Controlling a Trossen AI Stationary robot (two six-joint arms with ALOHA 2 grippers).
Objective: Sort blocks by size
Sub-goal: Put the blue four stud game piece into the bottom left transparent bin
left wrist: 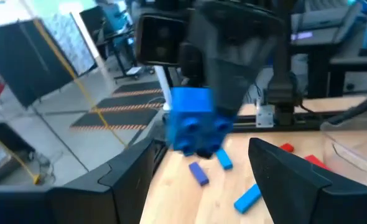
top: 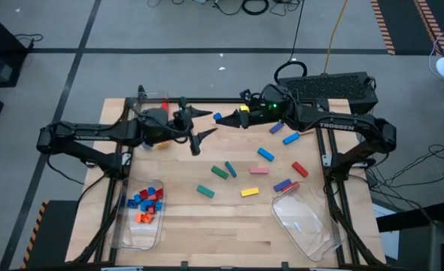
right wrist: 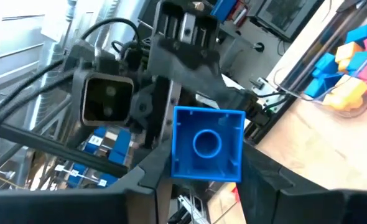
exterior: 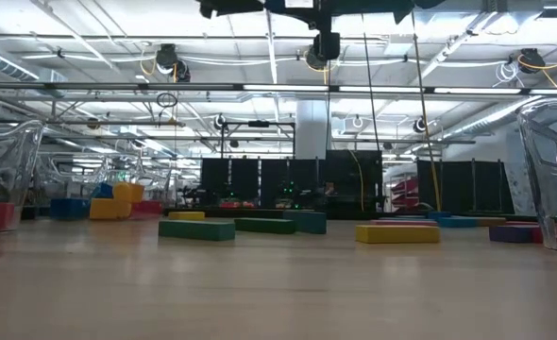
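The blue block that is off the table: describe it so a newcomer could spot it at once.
Start at the wooden table and go to the middle of its far edge, where the two arms meet. There the right end effector holds the blue block in front of the open left end effector. It is the only block in the air, and it is square-faced; the other blue blocks in the open are bars lying flat.

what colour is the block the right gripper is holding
Blue block, held in the right gripper; clearest in the right wrist view.
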